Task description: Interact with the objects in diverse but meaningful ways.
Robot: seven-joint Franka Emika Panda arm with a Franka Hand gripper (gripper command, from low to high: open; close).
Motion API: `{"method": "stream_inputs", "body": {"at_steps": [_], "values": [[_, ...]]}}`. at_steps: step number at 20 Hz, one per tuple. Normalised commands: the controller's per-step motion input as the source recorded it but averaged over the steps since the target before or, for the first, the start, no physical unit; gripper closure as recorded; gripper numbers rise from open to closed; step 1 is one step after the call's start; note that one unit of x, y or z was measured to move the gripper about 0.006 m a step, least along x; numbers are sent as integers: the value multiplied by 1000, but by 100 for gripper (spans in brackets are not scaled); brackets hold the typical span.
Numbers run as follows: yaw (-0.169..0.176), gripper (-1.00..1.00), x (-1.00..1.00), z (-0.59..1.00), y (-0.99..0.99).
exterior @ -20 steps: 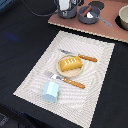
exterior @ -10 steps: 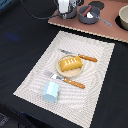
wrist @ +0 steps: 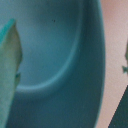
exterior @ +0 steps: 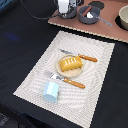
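The robot's end effector (exterior: 65, 6) hangs at the far edge of the exterior view, its fingers (wrist: 9, 75) spread apart in the wrist view.

Tabletop (exterior: 20, 40): black, plain.
Placemat (exterior: 95, 95): cream with fine darker stripes.
Plate (exterior: 61, 73): pale cream, unpatterned.
Bread loaf (exterior: 70, 63): yellow-orange, scored with lighter lines across its top.
Carton (exterior: 50, 92): pale blue, house-shaped, no print legible.
Fork (exterior: 66, 80) and knife (exterior: 80, 56): orange handles, silver-grey metal ends.
Board (exterior: 107, 27) at the tabletop's far edge: salmon-pink.
Pot (exterior: 90, 12): dark grey, holding a small white piece (exterior: 90, 15).
Bowl (wrist: 55, 55) in the wrist view: teal-blue interior, one dark speck; pinkish surface beside it.
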Motion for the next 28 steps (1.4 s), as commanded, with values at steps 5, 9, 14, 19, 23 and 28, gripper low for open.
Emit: {"method": "stream_inputs", "body": {"at_steps": [5, 9, 14, 19, 23, 28], "values": [[0, 100, 14, -189, 131], [0, 100, 26, -164, 133], [-6, 100, 42, 153, 55], [-23, 100, 61, 982, -525], [-18, 100, 0, 821, -874], [-2, 100, 0, 537, -916]]}}
